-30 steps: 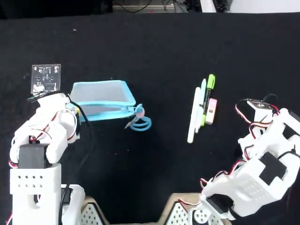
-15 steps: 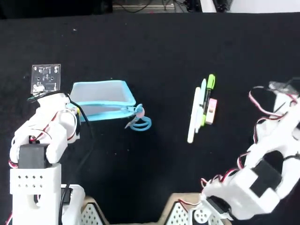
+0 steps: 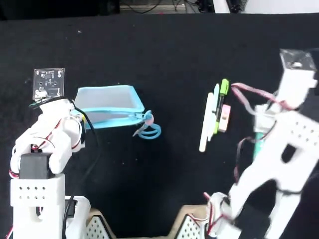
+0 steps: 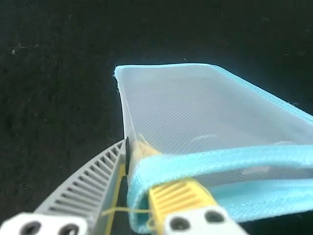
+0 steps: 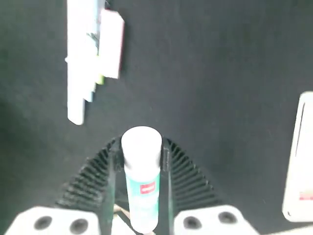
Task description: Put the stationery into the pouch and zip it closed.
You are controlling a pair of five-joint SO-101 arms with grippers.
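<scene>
The light blue mesh pouch (image 3: pixel 107 104) lies at the left with its mouth open, and its zipper strap (image 3: pixel 149 130) curls at its right end. My left gripper (image 3: pixel 79 118) is shut on the pouch's near left corner; in the left wrist view the fingers (image 4: pixel 181 196) pinch the blue zipper band of the pouch (image 4: pixel 205 117). My right gripper (image 3: pixel 259 130) hangs raised at the right, shut on a white and teal glue stick (image 5: pixel 141 181) (image 3: pixel 257 148). Left of it on the table lie several pens (image 3: pixel 212 114) (image 5: pixel 83 63) and a pink eraser (image 3: pixel 225 118) (image 5: pixel 111 44).
A small square printed board (image 3: pixel 48 83) is mounted on the left arm. The black table (image 3: pixel 179 59) is bare between the pouch and the pens. A white flat object (image 5: pixel 298 161) sits at the edge of the right wrist view.
The right arm has risen from low at the near right and swung up and toward the pens, with the glue stick in its gripper. The left arm and the pouch have stayed still.
</scene>
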